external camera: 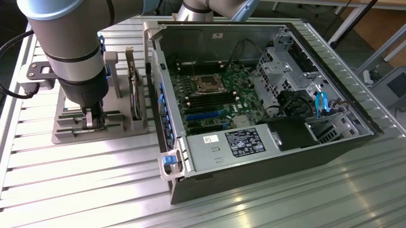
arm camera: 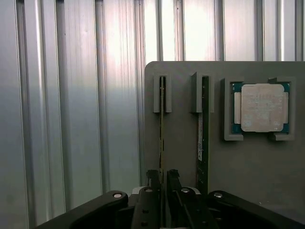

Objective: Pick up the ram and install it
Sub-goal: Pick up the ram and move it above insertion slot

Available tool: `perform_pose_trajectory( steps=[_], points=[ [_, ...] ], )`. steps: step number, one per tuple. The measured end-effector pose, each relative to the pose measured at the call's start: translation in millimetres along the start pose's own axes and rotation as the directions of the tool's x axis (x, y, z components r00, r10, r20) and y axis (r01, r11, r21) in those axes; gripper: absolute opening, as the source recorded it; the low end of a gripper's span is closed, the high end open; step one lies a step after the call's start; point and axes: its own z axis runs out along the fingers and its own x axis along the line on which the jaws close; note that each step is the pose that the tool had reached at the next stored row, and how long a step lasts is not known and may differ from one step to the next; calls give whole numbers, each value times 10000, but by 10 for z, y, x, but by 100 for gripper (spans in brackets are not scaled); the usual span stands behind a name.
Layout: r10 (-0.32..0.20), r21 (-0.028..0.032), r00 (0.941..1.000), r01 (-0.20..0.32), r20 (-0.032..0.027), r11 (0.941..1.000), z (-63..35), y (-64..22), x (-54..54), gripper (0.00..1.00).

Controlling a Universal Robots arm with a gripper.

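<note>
Two green ram sticks stand on edge in slots of a grey holder [arm camera: 183,157]. In the wrist view, my gripper [arm camera: 162,174] straddles the middle of one ram [arm camera: 162,124], with a dark finger pressed close against each side of it. The other stick [arm camera: 204,129] stands free in the neighbouring slot. In the exterior view, the gripper [external camera: 93,121] points straight down into the holder [external camera: 70,135] at the exterior view's left, beside the open computer case [external camera: 355,137].
A square silver processor [arm camera: 260,108] lies in a pocket of the holder. A large dark card [external camera: 135,90] stands upright between the gripper and the case wall. The motherboard [external camera: 212,99] lies inside the case. The table is ribbed metal [external camera: 76,180].
</note>
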Motion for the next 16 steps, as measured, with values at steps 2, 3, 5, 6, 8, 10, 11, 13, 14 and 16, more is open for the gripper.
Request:
perform_pose_trajectory(
  steps=[2,3,5,6,8,10,11,13,14,16],
  points=[
    [0,0,10000,0,0,10000,0,0,0,20],
    [0,0,10000,0,0,10000,0,0,0,20],
    [0,0,10000,0,0,10000,0,0,0,11],
    [0,0,10000,0,0,10000,0,0,0,11],
    [0,0,10000,0,0,10000,0,0,0,11],
    [0,-3,10000,0,14,10000,-12,1,0,11],
    [-1,-1,10000,1,24,10000,-44,1,1,11],
    [0,-1,10000,1,25,10000,-119,3,2,11],
    [-1,-1,10000,1,25,10000,-190,4,3,11],
    [-1,-1,10000,1,26,10000,-251,4,4,11]
  ],
)
